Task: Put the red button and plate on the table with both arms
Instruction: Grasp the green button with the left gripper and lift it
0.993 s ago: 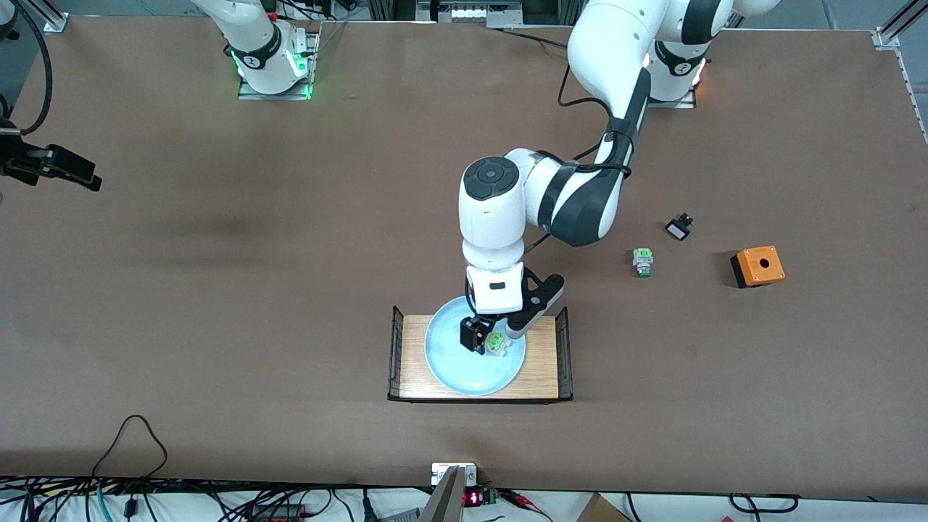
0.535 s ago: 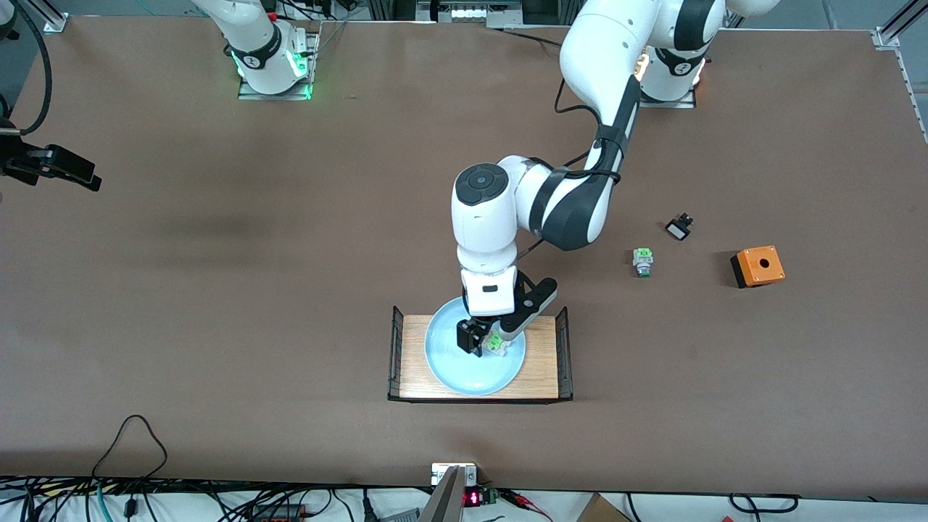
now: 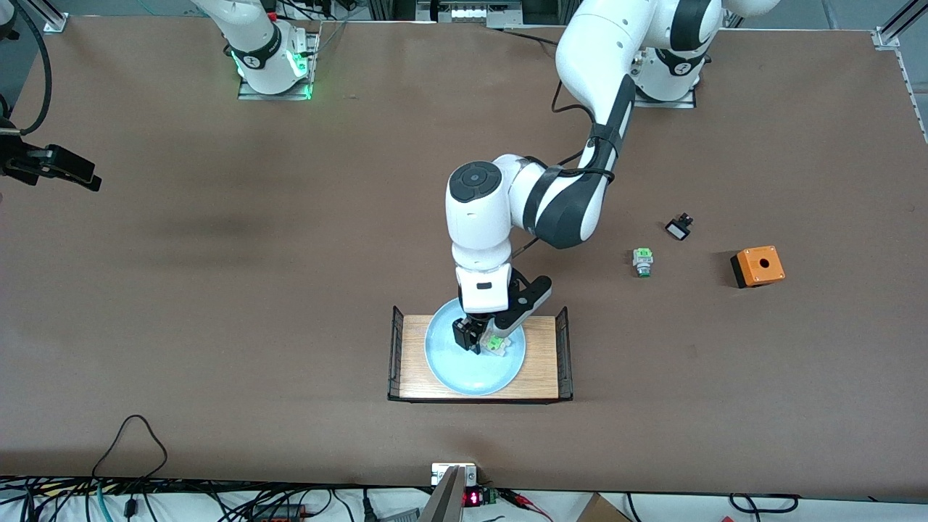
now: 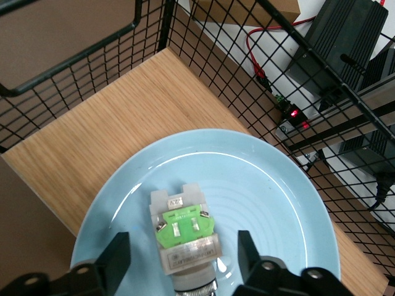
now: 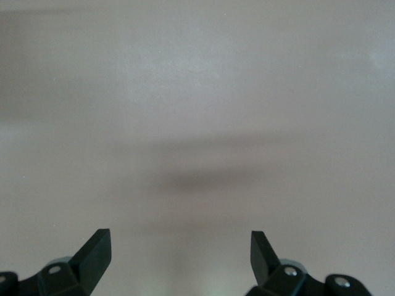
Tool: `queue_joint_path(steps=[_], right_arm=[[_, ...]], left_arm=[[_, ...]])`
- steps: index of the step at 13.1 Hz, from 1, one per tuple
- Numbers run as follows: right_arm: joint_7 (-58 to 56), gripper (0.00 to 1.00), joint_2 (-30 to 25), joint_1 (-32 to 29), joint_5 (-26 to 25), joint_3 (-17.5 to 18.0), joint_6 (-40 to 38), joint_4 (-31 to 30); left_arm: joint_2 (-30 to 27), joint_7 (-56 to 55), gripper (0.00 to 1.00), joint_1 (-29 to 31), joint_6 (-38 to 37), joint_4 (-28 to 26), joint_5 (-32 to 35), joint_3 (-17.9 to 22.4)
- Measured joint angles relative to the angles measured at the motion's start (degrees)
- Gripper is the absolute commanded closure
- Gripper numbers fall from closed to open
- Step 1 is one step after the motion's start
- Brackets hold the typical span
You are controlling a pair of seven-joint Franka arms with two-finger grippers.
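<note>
The pale blue plate point(image 3: 464, 370) point(image 4: 265, 197) rests on a small wooden rack point(image 3: 540, 362) on the brown table point(image 3: 217, 326). On the plate lies the red button point(image 3: 495, 342) point(image 4: 185, 228). Its green block end faces up and its red cap is hidden. My left gripper point(image 3: 482, 341) point(image 4: 182, 237) is low over the plate and straddles the button, open, with a gap on each side. My right gripper point(image 5: 179, 237) waits open over bare table with nothing between its fingers.
The rack has black wire ends point(image 3: 562, 351) point(image 4: 80, 55) standing up beside the plate. Toward the left arm's end of the table lie a green-and-silver switch point(image 3: 642, 261), a small black part point(image 3: 679, 228) and an orange box with a hole point(image 3: 757, 266).
The left arm has shifted slightly toward the right arm's end and its gripper has come down around the button, with the fingers closer together. The right arm has not moved.
</note>
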Motion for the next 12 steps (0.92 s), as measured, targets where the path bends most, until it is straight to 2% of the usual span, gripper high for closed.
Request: queue_joint_path(steps=[7,12], right_arm=[[0.0,0.00,0.0,0.0,0.0,0.0,0.0,0.0],[0.0,0.00,0.0,0.0,0.0,0.0,0.0,0.0]], left_arm=[[0.3,-0.4,0.88,-0.2,0.0,0.5,0.0,0.4],[-0.4,-0.8,0.94,-0.2,-0.9,1.9,0.0,2.0]])
